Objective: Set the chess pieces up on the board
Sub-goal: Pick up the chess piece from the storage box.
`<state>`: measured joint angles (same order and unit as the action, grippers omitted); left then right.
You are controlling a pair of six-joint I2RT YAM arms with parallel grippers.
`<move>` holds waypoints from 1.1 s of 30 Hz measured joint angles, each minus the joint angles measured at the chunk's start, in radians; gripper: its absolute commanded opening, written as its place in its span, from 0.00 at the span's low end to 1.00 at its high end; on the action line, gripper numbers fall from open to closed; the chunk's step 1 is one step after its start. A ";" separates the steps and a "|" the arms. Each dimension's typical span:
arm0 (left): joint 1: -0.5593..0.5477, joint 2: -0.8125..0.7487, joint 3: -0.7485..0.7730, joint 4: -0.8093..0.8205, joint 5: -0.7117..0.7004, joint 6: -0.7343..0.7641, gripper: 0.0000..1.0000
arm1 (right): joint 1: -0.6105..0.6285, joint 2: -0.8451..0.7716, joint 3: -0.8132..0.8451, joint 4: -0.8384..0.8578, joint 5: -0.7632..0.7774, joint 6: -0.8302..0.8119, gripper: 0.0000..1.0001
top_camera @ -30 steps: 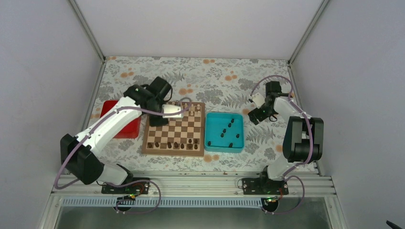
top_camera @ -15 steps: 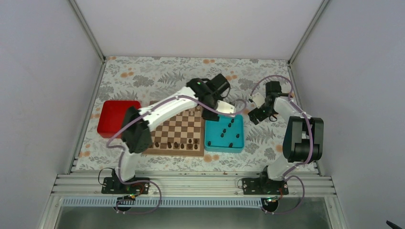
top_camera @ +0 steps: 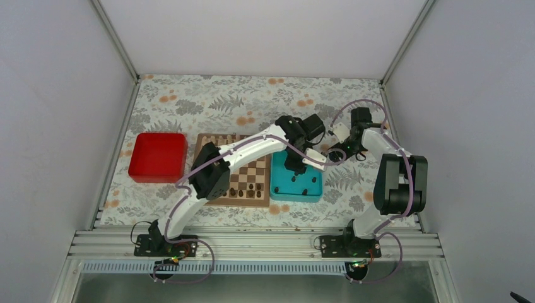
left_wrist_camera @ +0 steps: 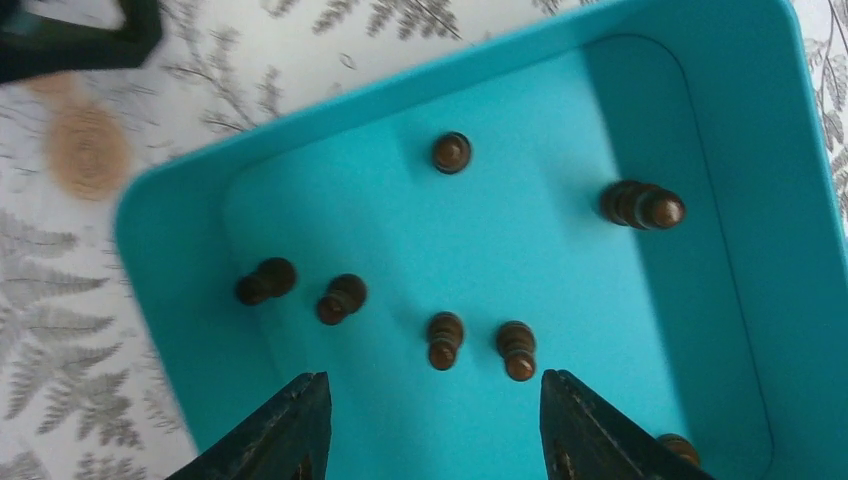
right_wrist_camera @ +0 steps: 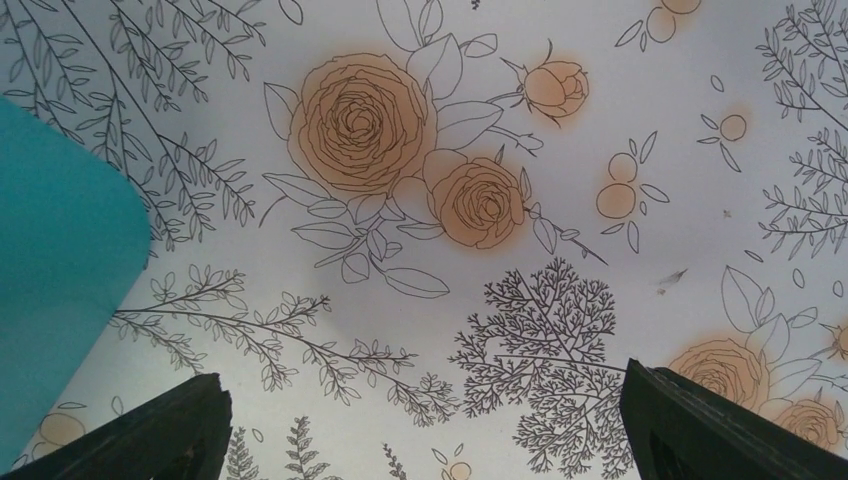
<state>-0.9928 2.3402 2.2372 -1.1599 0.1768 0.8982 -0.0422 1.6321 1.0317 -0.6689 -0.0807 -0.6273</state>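
Note:
The wooden chessboard [top_camera: 252, 172] lies mid-table, partly hidden under my left arm. A few dark chess pieces [top_camera: 243, 189] stand on its near rows. Several more dark pieces lie or stand in the teal tray [top_camera: 296, 196] to the board's right. My left gripper [top_camera: 295, 166] hangs open and empty above that tray. In the left wrist view [left_wrist_camera: 430, 425] its jaws stand wide apart, just short of two dark pieces [left_wrist_camera: 445, 340] on the tray floor [left_wrist_camera: 560, 260]. My right gripper [top_camera: 338, 151] is open and empty over the tablecloth right of the tray [right_wrist_camera: 425, 430].
A red tray [top_camera: 158, 156] sits left of the board. The teal tray's corner [right_wrist_camera: 60, 250] shows at the left of the right wrist view. Floral cloth covers the table. White walls and metal rails enclose it.
My left arm has swung right, from the board's far left corner across the board to above the teal tray. The right arm has not moved.

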 measured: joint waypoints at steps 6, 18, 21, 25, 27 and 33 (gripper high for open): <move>-0.006 0.001 -0.103 0.037 -0.040 0.003 0.52 | 0.000 0.000 0.000 0.000 -0.012 -0.001 1.00; -0.005 0.010 -0.174 0.132 -0.122 0.000 0.47 | 0.000 0.000 0.000 -0.002 -0.016 -0.006 1.00; -0.005 0.010 -0.178 0.143 -0.124 0.000 0.45 | 0.000 0.000 0.000 -0.002 -0.016 -0.008 1.00; -0.005 0.010 -0.180 0.150 -0.123 0.000 0.43 | 0.000 0.000 0.000 -0.002 -0.016 -0.008 1.00; -0.005 0.010 -0.180 0.149 -0.119 0.002 0.42 | 0.000 0.000 0.000 -0.003 -0.016 -0.008 1.00; -0.005 0.010 -0.180 0.145 -0.097 0.009 0.41 | 0.000 0.000 0.000 -0.004 -0.016 -0.008 1.00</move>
<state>-0.9977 2.3501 2.0567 -1.0145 0.0803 0.9070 -0.0418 1.6321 1.0313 -0.6731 -0.0963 -0.6357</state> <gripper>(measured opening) 0.409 0.997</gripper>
